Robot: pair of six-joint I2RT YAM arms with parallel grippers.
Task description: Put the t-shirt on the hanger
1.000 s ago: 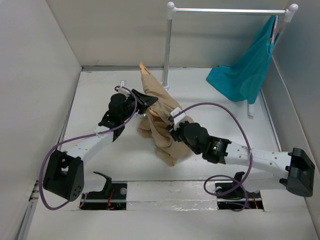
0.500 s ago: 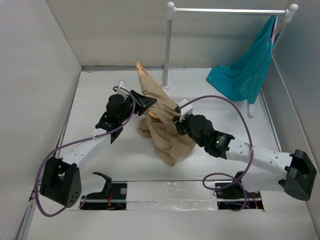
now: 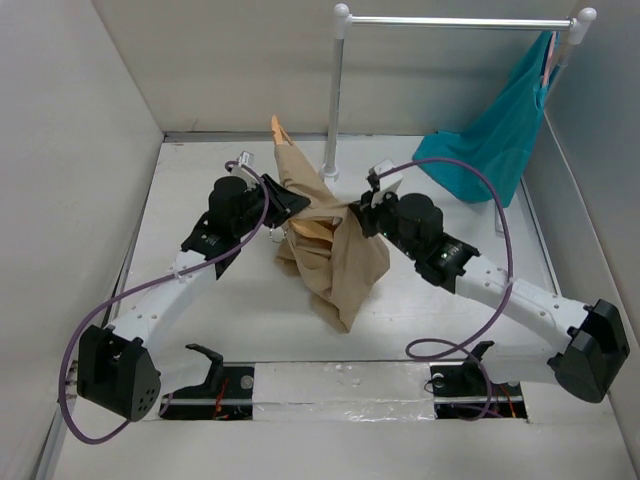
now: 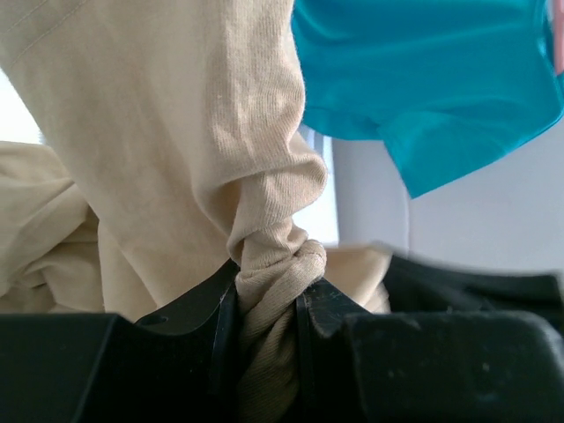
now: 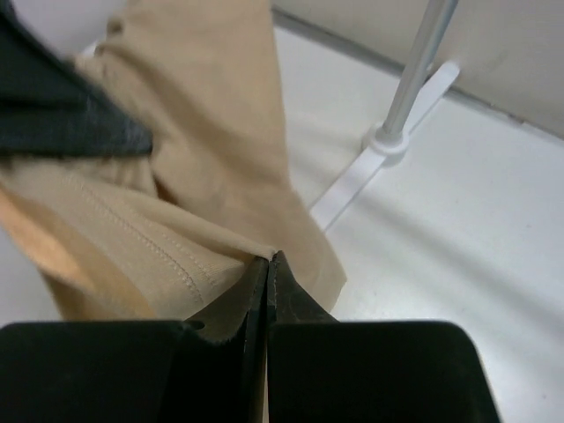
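Over the table (image 3: pixel 250 315), left claw (image 4: pixel 264 304) and right claw (image 5: pixel 267 269) each clenched on the t-shirt (image 3: pixel 340 270)

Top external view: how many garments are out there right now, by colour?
Tan: 1, the t-shirt, pinched by the left pincer and the right pincer.
Teal: 1, the teal garment, hanging on the rack.
Total: 2 garments.
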